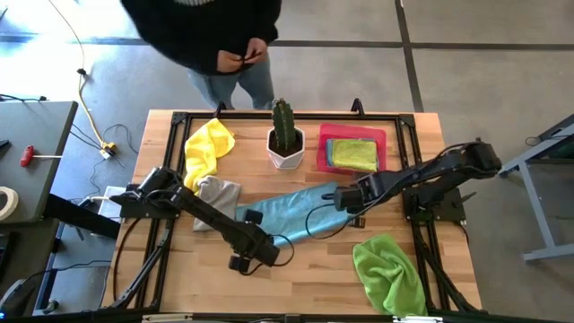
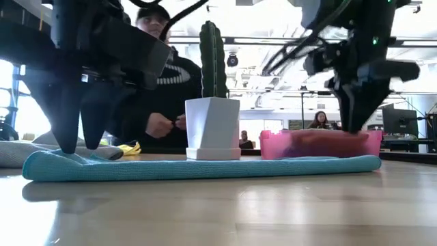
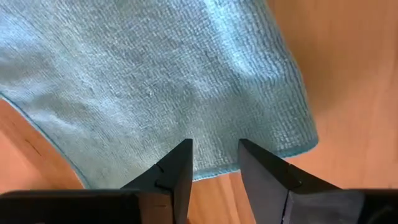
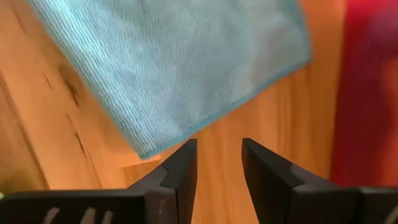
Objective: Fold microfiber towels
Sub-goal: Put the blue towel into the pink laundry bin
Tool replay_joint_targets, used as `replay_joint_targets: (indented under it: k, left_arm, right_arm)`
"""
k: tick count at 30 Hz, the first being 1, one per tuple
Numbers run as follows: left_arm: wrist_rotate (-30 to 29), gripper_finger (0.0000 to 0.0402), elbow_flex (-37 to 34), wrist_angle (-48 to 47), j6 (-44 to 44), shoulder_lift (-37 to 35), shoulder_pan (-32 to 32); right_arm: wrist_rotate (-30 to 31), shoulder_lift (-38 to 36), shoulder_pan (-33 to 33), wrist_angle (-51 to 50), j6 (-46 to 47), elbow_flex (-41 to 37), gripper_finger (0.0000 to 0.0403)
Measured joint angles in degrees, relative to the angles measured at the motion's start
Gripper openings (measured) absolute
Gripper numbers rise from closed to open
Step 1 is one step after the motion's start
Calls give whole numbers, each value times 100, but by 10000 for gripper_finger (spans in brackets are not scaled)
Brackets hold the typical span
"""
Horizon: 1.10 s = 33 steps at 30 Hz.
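left gripper [image 3: 214,163] and right gripper [image 4: 219,163] hang over the soft light blue microfiber towel [image 1: 291,208]; both jaws part-open, empty; towel's far edge cut off in wrist views

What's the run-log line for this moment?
light blue towel: flat on table | left gripper: open above one end | right gripper: open, other end
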Motion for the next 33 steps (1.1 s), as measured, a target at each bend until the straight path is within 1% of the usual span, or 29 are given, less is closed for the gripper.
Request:
replay_joint_targets:
  k: [4, 6, 7, 9, 11, 13, 16, 17, 18, 19, 20, 21, 22, 23, 24, 25, 26, 27, 28, 30, 31, 32, 33]
  left_arm:
    - [-140, 119, -158, 145, 10, -322, 1]
    - [-150, 119, -395, 207, -73, -535, 5]
    - [-196, 119, -512, 265, -98, -654, 7]
    - [-251, 119, -801, 846, -205, -959, 5]
    - [-272, 119, -1198, 1225, -318, -1330, 5]
    - [-303, 119, -1624, 1963, -399, -1612, 5]
    - [-428, 119, -2350, 2526, -645, -2079, 6]
    - [-474, 119, -2558, 2981, -754, -2178, 21]
    - [-514, 119, -2815, 3212, -857, -2330, 28]
    - [-550, 119, -3051, 3219, -970, -2481, 27]
    - [-577, 119, -3220, 3532, -1083, -2508, 30]
    - [-588, 119, -3359, 4036, -1169, -2532, 32]
    - [-627, 119, -3559, 4210, -1229, -2636, 32]
    - [-667, 119, -3754, 4157, -1292, -2768, 31]
    - [-686, 119, -3855, 4390, -1352, -2750, 22]
    - [-680, 119, -3932, 4814, -1409, -2706, -3]
    - [-680, 119, -4095, 4972, -1479, -2704, -5]
    - [-691, 119, -4251, 4858, -1568, -2787, 10]
    - [-691, 119, -4342, 4943, -1620, -2776, 1]
    - [-664, 119, -4449, 5561, -1715, -2657, -49]
    - [-662, 119, -4520, 5617, -1737, -2683, -51]
    - [-699, 119, -4584, 5482, -1726, -2727, -88]
    - [-709, 119, -4594, 5501, -1717, -2672, -143]
  right_arm:
    - [557, -373, -26, 36, 62, -56, 119]
    - [595, -603, -81, 326, 85, -261, 119]
    - [505, -717, -106, 601, 106, -406, 119]
    - [306, -988, -108, 1143, 260, -749, 119]
    - [188, -1183, -100, 1728, 497, -1091, 119]
    - [183, -1389, -107, 1989, 876, -1432, 119]
    - [-38, -1598, -107, 2483, 1561, -1869, 119]
    - [-77, -1659, -104, 2581, 1728, -2000, 119]
    - [-132, -1658, -104, 2845, 1901, -2101, 119]
    - [-191, -1676, -106, 3068, 2042, -2200, 120]
    - [-244, -1765, -107, 3147, 2165, -2297, 121]
    - [-313, -1803, -110, 3227, 2287, -2351, 124]
    - [-378, -1768, -122, 3404, 2388, -2382, 130]
    - [-424, -1748, -136, 3570, 2498, -2420, 138]
    - [-524, -1802, -143, 3633, 2610, -2473, 148]
    - [-589, -1852, -142, 3663, 2705, -2520, 161]
    - [-607, -1758, -144, 3793, 2836, -2527, 175]
    - [-568, -1684, -144, 3977, 3020, -2513, 188]
    - [-536, -1661, -142, 3914, 3239, -2503, 202]
    - [-537, -1594, -165, 3735, 3548, -2500, 226]
    - [-530, -1491, -193, 3847, 3666, -2454, 235]
    - [-550, -1458, -209, 3874, 3754, -2453, 242]
    - [-563, -1510, -216, 3748, 3847, -2496, 247]
